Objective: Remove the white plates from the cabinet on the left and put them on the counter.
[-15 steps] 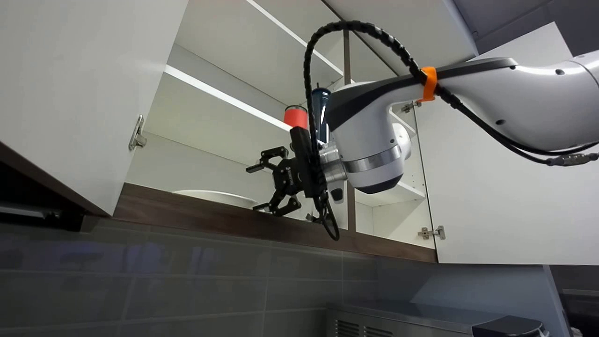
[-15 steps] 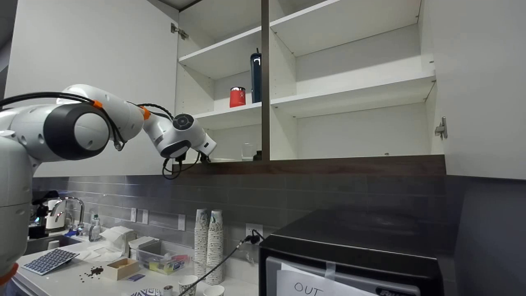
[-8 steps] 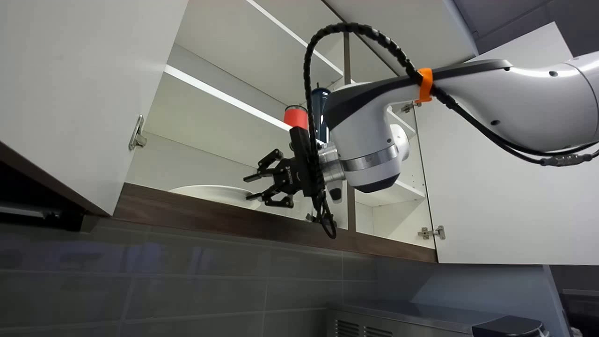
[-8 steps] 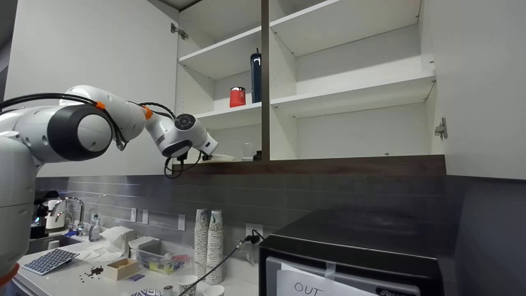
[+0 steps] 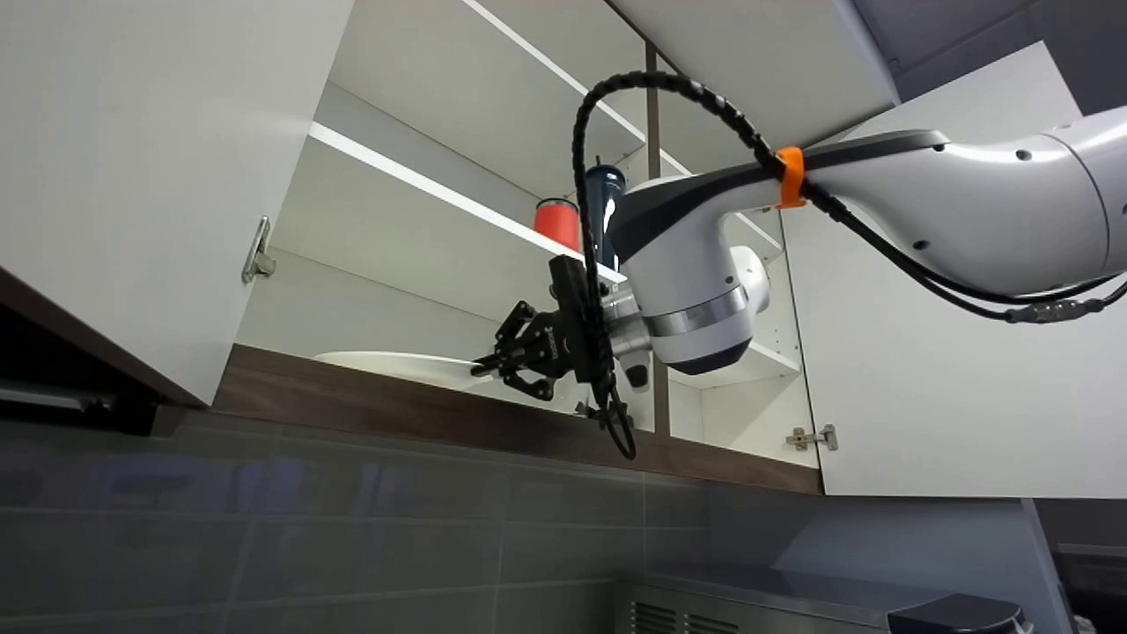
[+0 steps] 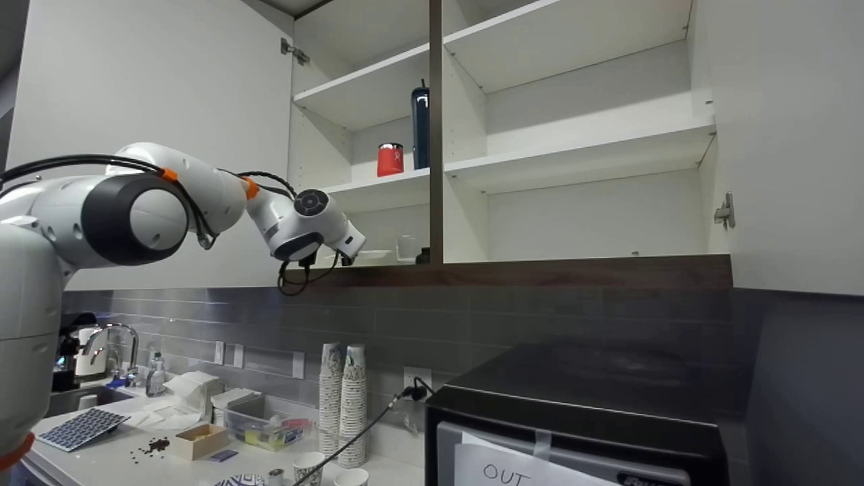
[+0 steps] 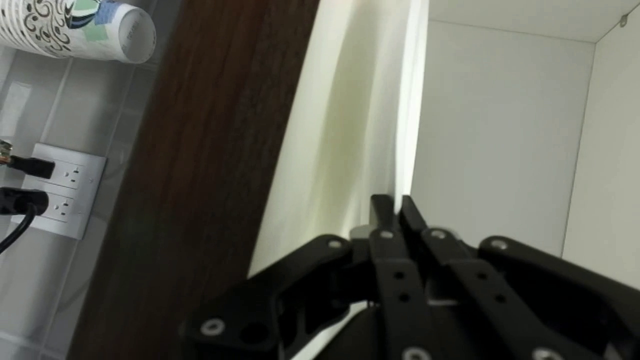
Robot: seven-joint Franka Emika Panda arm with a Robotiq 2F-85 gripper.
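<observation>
A white plate [image 5: 401, 365] lies on the bottom of the open white cabinet [image 6: 574, 271], just behind its brown front edge. In the wrist view the plate [image 7: 411, 100] shows as a thin bright rim running straight to the fingertips. My gripper [image 5: 481, 365] has its jaws closed together at that rim, and in the wrist view my gripper [image 7: 398, 206] pinches it between both tips. Whether more than one plate is stacked there, I cannot tell. The arm largely hides the gripper in an exterior view, where a sliver of the plate [image 6: 374, 257] shows. Far below is the white counter [image 6: 152, 471].
On the shelf above stand a red cup [image 5: 556, 224] and a dark bottle [image 5: 604, 211]. Beside the plate is a clear glass [image 6: 407, 248]. An open door [image 5: 158, 176] flanks the cabinet. Below stand paper cup stacks [image 6: 342, 405], a clear bin [image 6: 270, 422] and a black-topped appliance [image 6: 574, 385].
The jaws have gone from wide open to closed on the plate's rim. The arm has shifted slightly along the cabinet and down, and the plate's edge shows a little higher.
</observation>
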